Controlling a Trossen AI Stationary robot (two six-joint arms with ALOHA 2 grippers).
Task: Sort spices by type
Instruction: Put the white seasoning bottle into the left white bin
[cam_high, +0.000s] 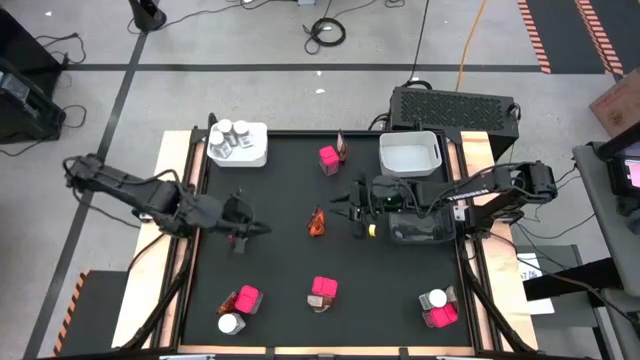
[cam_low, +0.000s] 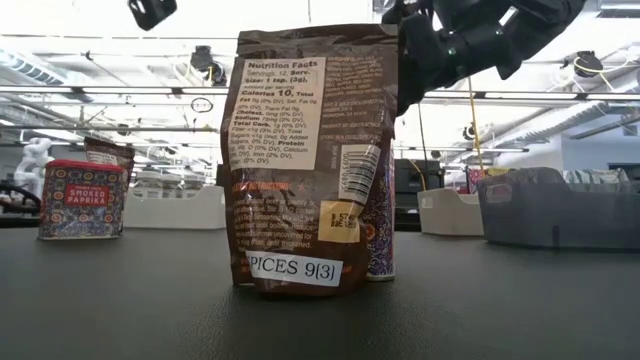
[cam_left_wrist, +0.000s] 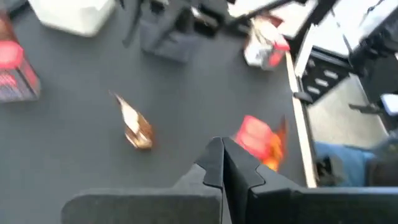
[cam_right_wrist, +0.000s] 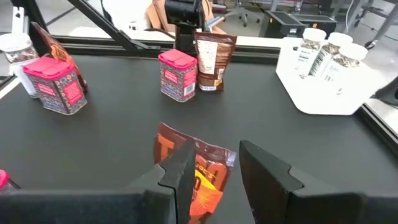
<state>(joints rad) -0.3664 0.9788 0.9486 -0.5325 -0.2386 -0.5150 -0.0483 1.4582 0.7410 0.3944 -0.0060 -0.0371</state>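
An orange-brown sachet (cam_high: 317, 222) stands mid-table. My right gripper (cam_high: 347, 206) is open just to its right. In the right wrist view the sachet (cam_right_wrist: 200, 167) stands just beyond the gripper (cam_right_wrist: 214, 171), ahead of the gap between the fingers. My left gripper (cam_high: 243, 232) is shut and empty left of centre, and its wrist view shows the gripper (cam_left_wrist: 221, 163) with a sachet and a pink box ahead of it. Pink boxes (cam_high: 329, 158) (cam_high: 323, 290) (cam_high: 247, 298) (cam_high: 440, 316), loose jars (cam_high: 231, 323) (cam_high: 435, 298) and more sachets (cam_high: 341, 146) are scattered about. Several jars (cam_high: 232, 136) stand in a white bin (cam_high: 255, 153).
An empty white bin (cam_high: 410, 153) sits at the far right, with a dark bin (cam_high: 418, 228) under my right arm. In the low view a brown sachet (cam_low: 315, 160) stands close to the camera and hides mid-table. A pink box (cam_low: 80, 198) stands to its left.
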